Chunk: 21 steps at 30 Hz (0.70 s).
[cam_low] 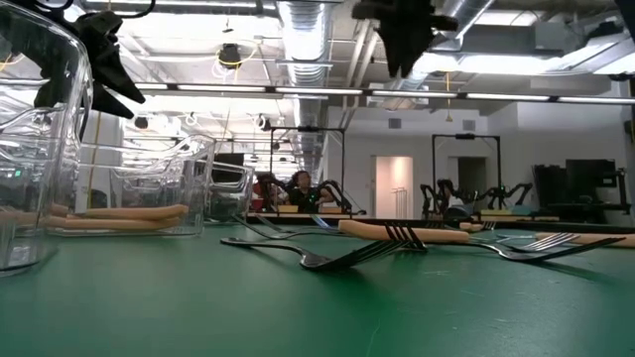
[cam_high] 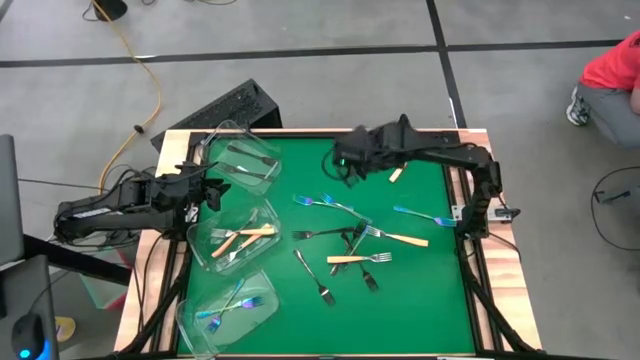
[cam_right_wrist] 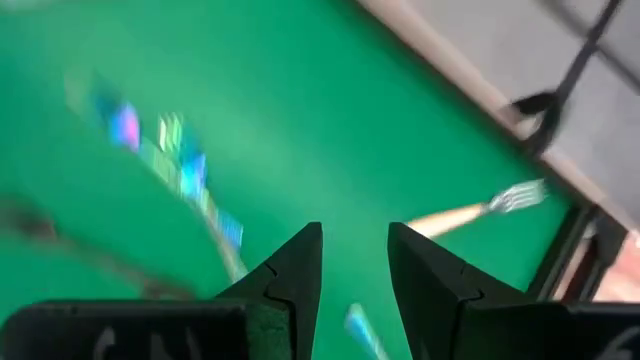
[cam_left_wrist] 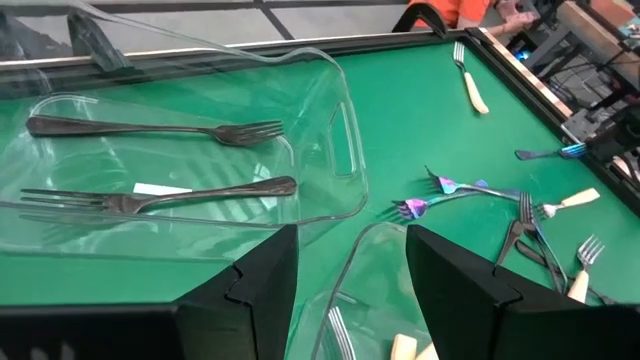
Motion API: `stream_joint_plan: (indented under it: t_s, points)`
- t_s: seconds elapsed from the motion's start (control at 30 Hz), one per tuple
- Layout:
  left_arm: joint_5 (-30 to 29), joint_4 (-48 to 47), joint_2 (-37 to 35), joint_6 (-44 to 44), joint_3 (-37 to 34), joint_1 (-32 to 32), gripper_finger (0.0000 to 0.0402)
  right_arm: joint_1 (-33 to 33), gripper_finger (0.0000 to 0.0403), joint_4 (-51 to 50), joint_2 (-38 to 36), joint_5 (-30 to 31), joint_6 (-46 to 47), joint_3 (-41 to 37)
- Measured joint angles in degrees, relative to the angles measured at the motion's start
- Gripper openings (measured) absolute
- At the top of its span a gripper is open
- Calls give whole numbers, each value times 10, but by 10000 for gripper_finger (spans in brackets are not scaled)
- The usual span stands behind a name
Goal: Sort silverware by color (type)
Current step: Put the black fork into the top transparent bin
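Forks lie scattered on the green mat: iridescent blue ones (cam_high: 325,203) (cam_high: 425,215), cream-handled ones (cam_high: 400,238) (cam_high: 360,259) (cam_high: 397,174), dark metal ones (cam_high: 325,233) (cam_high: 312,275). Three clear tubs stand along the mat's left side. The far tub (cam_high: 268,150) has two dark forks (cam_left_wrist: 150,128), the middle tub (cam_high: 205,235) cream-handled forks (cam_high: 245,236), and the near tub (cam_high: 190,320) iridescent forks (cam_high: 232,306). My left gripper (cam_high: 213,190) (cam_left_wrist: 352,235) hangs open and empty between the far and middle tubs. My right gripper (cam_high: 342,168) (cam_right_wrist: 355,230) is open and empty above the mat's far middle.
A wooden frame (cam_high: 500,260) borders the mat. A dark keyboard-like box (cam_high: 225,105) lies beyond the far left corner. A person in red (cam_high: 612,70) sits on the floor at far right. The near right part of the mat (cam_high: 420,310) holds no forks.
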Motion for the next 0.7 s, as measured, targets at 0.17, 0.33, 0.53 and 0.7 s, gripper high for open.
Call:
stream_joint_plan:
  t_s: [0.17, 0.33, 0.53, 0.7]
  points:
    - [-12, 0, 0, -20, 0, 0, 172, -5, 136, 12, 3, -67, -73, -101]
    - [-40, 0, 0, -21, 0, 0, 172, -3, 136, 71, 2, -90, -120, -204]
    - [-52, -5, 0, -21, 0, 0, 172, 5, 136, 280, 3, -188, -184, -302]
    - [-71, -35, 0, -34, 0, 0, 172, 26, 136, 418, 3, -219, -261, -347]
